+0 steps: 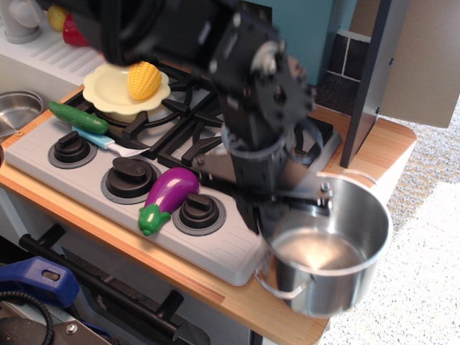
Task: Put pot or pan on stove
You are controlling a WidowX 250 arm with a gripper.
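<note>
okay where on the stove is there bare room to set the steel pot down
The free patch looks like the right-hand burner grate, bordered by the yellow plate with corn on the left and the stove's right edge. The front strip is crowded: knobs, eggplant, cucumber. The gripper, blurred, is at the pot's rim.

One steel pot (327, 248). One stove (86, 169), three black knobs (131, 175). One yellow plate (118, 93), one corn cob (144, 80), one eggplant (169, 195), one cucumber (77, 117), one steel bowl (16, 109).
</note>
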